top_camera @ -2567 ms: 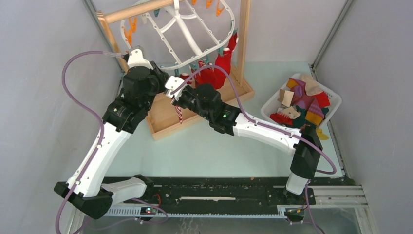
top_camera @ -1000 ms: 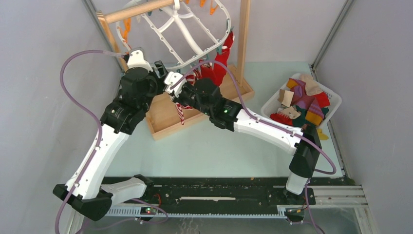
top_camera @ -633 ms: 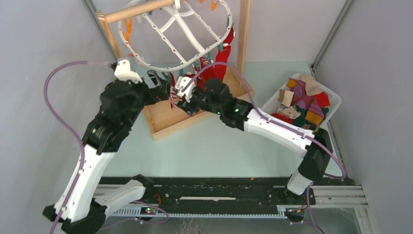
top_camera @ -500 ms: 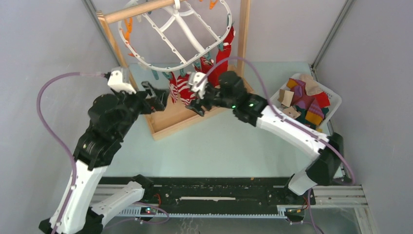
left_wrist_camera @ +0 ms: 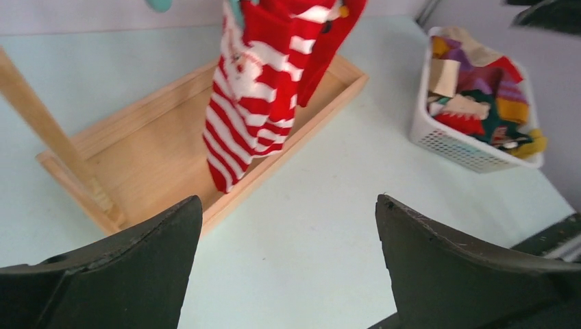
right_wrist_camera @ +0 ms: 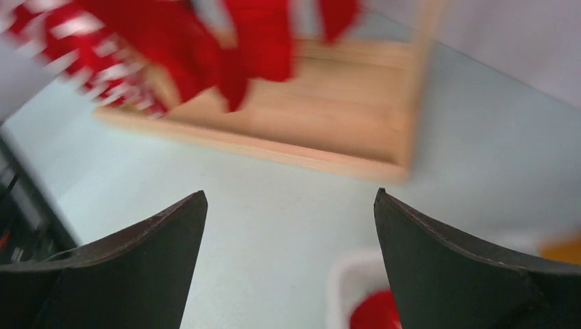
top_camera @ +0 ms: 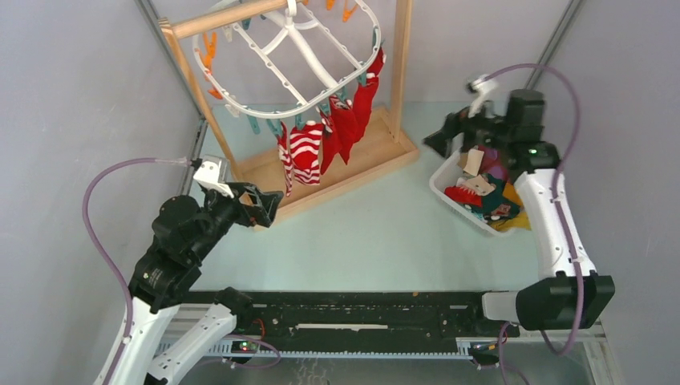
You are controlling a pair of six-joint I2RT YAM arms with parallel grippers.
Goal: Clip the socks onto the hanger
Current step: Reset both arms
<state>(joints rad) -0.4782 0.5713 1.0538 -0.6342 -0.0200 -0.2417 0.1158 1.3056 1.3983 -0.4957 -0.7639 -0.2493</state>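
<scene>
1. Left wrist view: the left gripper (left_wrist_camera: 288,212) has its two black fingers (left_wrist_camera: 103,274) spread wide, with nothing between them. Under the gap is only the pale green table top (left_wrist_camera: 342,233).
2. Ahead of this hand, a little to its left, lies the shallow wooden tray base of the stand (left_wrist_camera: 130,157). A wooden post (left_wrist_camera: 34,113) rises from its left end.
3. Straight ahead of the hand, over the tray, hangs the red-and-white striped fabric sock (left_wrist_camera: 246,103). Its lower end comes down close to the near rim of the tray.
4. Plain red fabric socks (left_wrist_camera: 329,48) hang just behind the striped one and touch it.
5. Ahead and to the right of the hand, well apart, stands the white plastic basket (left_wrist_camera: 445,140). In it is a loose pile of purple, beige, red, teal and yellow socks (left_wrist_camera: 479,82).
6. Right wrist view, blurred: the right gripper (right_wrist_camera: 289,199) is also wide and holds nothing. Ahead of it are the tray and the hanging red socks.
7. Top external view: the large white oval plastic hanger (top_camera: 297,56) hangs high ahead of the left hand. The socks are pinned in a row along its near rim by teal plastic clothespins (top_camera: 254,124).
8. In the same view the right hand hovers at the far left corner of the basket, well apart from the hanger.
</scene>
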